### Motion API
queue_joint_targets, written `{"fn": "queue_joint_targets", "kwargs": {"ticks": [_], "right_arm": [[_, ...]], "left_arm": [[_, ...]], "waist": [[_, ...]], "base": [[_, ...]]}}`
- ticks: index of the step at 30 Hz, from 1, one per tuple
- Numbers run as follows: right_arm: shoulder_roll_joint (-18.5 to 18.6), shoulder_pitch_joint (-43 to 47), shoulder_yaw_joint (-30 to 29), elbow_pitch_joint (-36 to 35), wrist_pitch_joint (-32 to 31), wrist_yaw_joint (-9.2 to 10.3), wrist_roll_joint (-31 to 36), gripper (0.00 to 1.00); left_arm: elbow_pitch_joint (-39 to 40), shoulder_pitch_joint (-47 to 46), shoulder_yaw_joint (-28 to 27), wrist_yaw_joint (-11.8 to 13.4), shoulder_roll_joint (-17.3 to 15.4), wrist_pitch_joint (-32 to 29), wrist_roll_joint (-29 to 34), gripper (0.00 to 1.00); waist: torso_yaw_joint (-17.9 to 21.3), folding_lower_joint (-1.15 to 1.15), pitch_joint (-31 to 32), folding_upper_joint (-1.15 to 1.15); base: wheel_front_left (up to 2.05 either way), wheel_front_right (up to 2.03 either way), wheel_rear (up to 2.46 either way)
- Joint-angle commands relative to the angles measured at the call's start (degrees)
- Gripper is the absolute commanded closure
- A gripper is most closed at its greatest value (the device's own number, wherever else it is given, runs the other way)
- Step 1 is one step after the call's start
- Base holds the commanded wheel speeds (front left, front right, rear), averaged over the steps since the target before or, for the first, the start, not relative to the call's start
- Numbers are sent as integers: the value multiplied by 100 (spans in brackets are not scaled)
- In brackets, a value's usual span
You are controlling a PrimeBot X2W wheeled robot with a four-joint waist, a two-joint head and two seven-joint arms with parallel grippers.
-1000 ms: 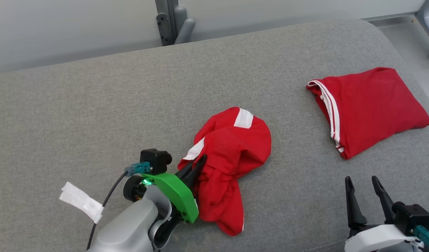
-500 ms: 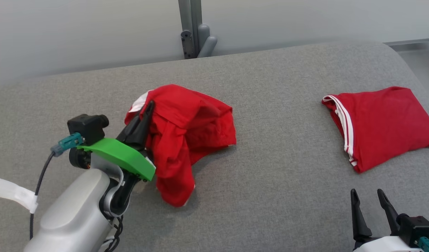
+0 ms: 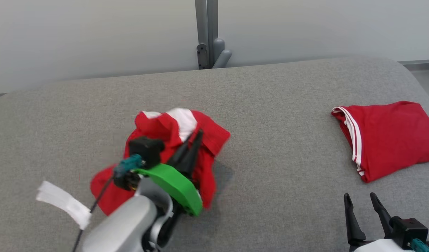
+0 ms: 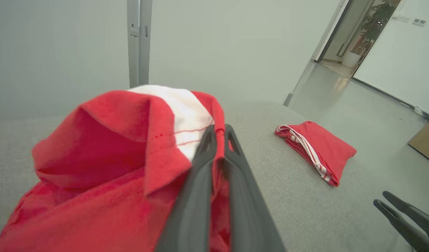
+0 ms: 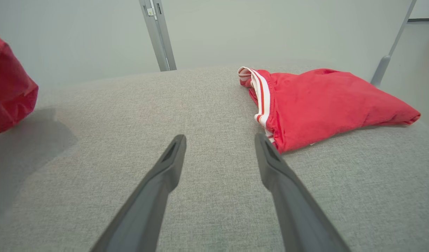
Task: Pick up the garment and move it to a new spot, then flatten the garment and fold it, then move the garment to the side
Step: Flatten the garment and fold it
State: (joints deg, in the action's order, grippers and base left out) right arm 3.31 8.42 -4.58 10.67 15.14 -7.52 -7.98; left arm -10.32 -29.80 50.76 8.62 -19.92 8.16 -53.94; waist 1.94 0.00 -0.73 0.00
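Red garment bunched in the left pincer — jaws pinched together.

Folded red shirt on grey table

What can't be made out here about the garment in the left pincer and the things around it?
Head view: the crumpled red garment is motion-blurred, and the left arm's green mount hides its lower middle.
Left wrist view: cloth wraps the left pincer, hiding how much is pinched.
Right wrist view: the left edge cuts that garment off.
Head view: the right edge cuts off the folded red garment.
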Motion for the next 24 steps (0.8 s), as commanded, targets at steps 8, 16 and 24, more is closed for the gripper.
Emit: {"fn": "queue_joint_targets", "kwargs": {"ticks": [8, 16, 24], "right_arm": [[15, -395, 263, 25, -3, 7, -29, 0], [-10, -446, 166, 37, -3, 7, -9, 0], [-33, -547, 217, 35, -3, 7, -58, 0]], "left_arm": [[-1224, 53, 735, -138, 1188, -25, 196, 100], [-2095, -191, 904, -436, 1639, 260, 113, 90], [-2456, -209, 808, -519, 1693, 413, -543, 76]], "waist": [[401, 0, -375, 0], [789, 0, -633, 0], [997, 0, -759, 0]], "base": [[0, 0, 0], [0, 0, 0], [0, 0, 0]]}}
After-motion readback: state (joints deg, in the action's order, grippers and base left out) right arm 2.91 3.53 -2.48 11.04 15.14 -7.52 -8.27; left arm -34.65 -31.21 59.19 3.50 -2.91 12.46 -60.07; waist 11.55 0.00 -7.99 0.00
